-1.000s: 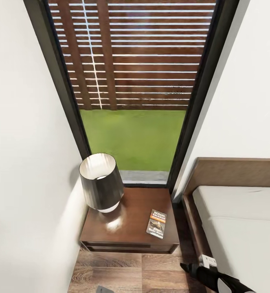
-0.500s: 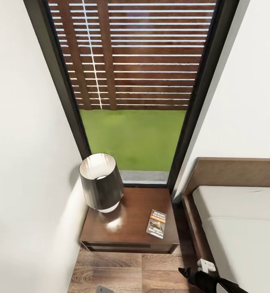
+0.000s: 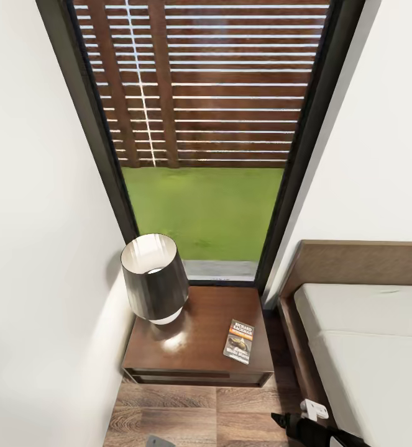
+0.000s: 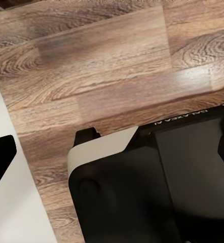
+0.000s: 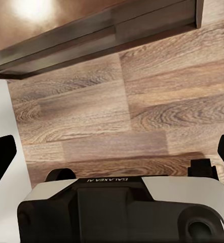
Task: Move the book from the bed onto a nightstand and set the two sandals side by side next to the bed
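The book (image 3: 239, 341), dark with an orange band, lies flat on the right part of the nightstand (image 3: 187, 354) top, clear of both grippers. Right of the nightstand stands the bed (image 3: 367, 347) with its grey mattress and brown headboard. High over the floor in front of the nightstand, my right gripper (image 3: 286, 421) is open and empty; its fingers (image 5: 1, 161) spread wide above the planks in the right wrist view. My left gripper (image 4: 112, 157) hangs open and empty over the floor and the robot's base. The sandals are out of view.
A dark-shaded table lamp (image 3: 155, 278) takes up the nightstand's left half. A white wall (image 3: 38, 279) stands close on the left, and a tall dark-framed window (image 3: 206, 155) is behind. A narrow strip of wood floor (image 3: 193, 416) lies in front of the nightstand.
My right arm has drawn back and down toward the bottom edge of the head view. The book, lamp and bed have not moved.
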Available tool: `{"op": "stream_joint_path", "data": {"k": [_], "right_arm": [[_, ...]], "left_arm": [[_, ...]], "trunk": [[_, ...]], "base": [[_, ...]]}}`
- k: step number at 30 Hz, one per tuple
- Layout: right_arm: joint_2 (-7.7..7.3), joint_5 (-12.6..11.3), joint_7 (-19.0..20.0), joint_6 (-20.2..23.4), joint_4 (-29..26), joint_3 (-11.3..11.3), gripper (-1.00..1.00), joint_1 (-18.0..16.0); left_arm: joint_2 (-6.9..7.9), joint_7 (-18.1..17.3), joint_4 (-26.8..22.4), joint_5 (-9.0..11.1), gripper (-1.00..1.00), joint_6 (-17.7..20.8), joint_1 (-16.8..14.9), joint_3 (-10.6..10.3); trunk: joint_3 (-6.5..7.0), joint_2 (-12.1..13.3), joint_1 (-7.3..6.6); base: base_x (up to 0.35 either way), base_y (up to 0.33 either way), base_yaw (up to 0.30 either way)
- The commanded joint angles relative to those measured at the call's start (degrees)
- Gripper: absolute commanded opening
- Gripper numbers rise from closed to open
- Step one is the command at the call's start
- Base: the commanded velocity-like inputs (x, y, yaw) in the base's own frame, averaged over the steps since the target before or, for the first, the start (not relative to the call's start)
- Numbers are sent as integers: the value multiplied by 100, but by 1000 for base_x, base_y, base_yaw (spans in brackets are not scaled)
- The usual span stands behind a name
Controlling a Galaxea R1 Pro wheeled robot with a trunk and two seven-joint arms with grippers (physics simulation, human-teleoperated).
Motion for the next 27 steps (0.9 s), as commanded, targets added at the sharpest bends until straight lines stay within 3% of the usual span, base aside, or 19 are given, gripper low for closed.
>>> {"op": "stream_joint_path", "data": {"k": [1, 20, 27], "right_arm": [[0, 19, 25, 35, -7, -49, 100, -2], [13, 8, 25, 35, 206, -59, 100, 260], [11, 8, 26, 35, 240, -62, 100, 601]], "left_arm": [[3, 35, -12, 56, 100, 31, -2, -49], [18, 52, -1, 85, 100, 15, -3, -31], [81, 29, 6, 121, 100, -20, 2, -21]], "trunk": [[-10, -10, 3], [-10, -10, 3], [-10, -10, 3]], "base": [[0, 0, 0], [0, 0, 0], [0, 0, 0]]}}
